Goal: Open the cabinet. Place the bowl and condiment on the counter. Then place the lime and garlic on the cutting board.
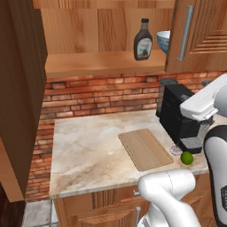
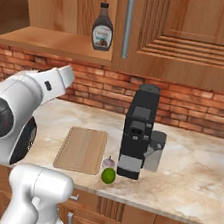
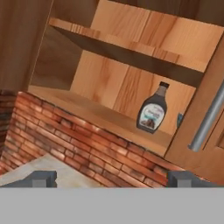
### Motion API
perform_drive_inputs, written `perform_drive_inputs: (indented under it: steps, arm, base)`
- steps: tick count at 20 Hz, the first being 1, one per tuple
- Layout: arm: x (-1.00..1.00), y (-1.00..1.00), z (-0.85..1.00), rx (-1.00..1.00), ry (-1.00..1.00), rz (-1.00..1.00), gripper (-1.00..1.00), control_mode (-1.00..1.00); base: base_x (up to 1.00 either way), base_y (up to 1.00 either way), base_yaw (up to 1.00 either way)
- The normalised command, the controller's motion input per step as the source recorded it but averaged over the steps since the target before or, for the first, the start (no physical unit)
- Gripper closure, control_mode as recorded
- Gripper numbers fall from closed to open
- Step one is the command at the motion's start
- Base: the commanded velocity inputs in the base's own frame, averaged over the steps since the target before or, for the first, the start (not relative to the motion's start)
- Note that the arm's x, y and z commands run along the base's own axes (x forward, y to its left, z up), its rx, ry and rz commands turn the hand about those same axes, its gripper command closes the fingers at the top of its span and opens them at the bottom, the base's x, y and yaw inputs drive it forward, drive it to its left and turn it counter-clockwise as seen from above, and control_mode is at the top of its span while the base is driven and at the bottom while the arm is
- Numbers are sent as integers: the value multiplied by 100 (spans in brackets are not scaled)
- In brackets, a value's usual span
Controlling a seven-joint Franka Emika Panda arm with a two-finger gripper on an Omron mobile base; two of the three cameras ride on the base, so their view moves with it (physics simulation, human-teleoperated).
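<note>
The cabinet [image 1: 106, 31] has its left door swung wide open and its right door [image 2: 185, 33] closed. On its lower shelf stands the condiment [image 1: 143, 40], a dark bottle also seen as the condiment [image 3: 152, 111] ahead of the hand. Beside it, the bowl [image 1: 163, 41] is half hidden behind the closed door; only a blue sliver of the bowl [image 3: 180, 120] shows in the hand view. My gripper [image 3: 111, 181] is open and empty, well short of the shelf. On the counter [image 1: 88, 150] lies the cutting board [image 1: 145, 149], with the lime [image 2: 108, 175] and garlic [image 2: 108, 162] just off its right edge.
A black coffee machine [image 2: 138, 133] stands on the counter right beside the lime and garlic. The closed door's grey bar handle [image 3: 209, 118] hangs close to the bowl. The open left door [image 1: 20, 88] juts out at the left. A brick wall [image 1: 102, 95] backs the counter.
</note>
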Motion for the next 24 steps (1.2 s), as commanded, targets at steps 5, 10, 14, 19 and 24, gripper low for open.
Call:
perform_drive_inputs:
  steps: [5, 10, 14, 19, 24]
  arm:
    - [5, -14, 21, 0, -14, -16, -100, -100]
    - [9, -27, 9, 8, -8, -11, -100, -100]
    - [20, -39, 1, 15, -7, -6, -100, -100]
    - [28, -40, 7, 16, -5, -2, -100, -100]
    - [32, -30, 6, 12, -6, -4, -100, -100]
  base:
    - [0, 0, 0]
    - [0, 0, 0]
    - [0, 0, 0]
    - [0, 0, 0]
    - [0, 0, 0]
